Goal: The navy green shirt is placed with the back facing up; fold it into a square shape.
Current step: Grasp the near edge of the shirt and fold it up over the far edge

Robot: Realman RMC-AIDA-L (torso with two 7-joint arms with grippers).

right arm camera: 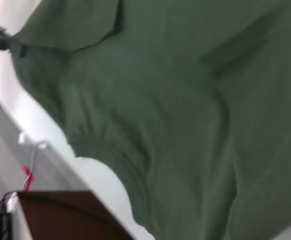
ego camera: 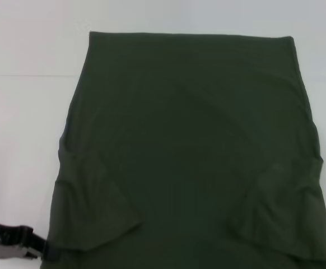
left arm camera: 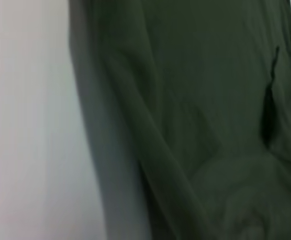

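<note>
One garment, the navy green shirt (ego camera: 191, 145), lies flat on the white table (ego camera: 23, 112), plain side up, with no lettering visible. Both short sleeves are already turned in over the body, left sleeve (ego camera: 96, 196) and right sleeve (ego camera: 280, 207), so the piece reads as a long rectangle: far edge straight and square, near edge running out of the head view. One tool in sight: the left gripper (ego camera: 17, 244), low at the near left corner of the cloth, at its side edge; its fingers are pinched on fabric. Right gripper: not visible in the head view, and its wrist camera looks down on the curved collar edge (right arm camera: 115, 165) near the table's rim, which suggests it sits over the near end of the shirt. Judged step: take the near corners and carry them toward the far edge to halve the length. To do it well, both corners should be pinched through all layers, sleeve fold included, lifted evenly, kept taut between the arms, and laid down with side edges aligned so the tucked sleeves are not dragged open. Wrinkles beside each sleeve may bunch if the lift is uneven.
</note>
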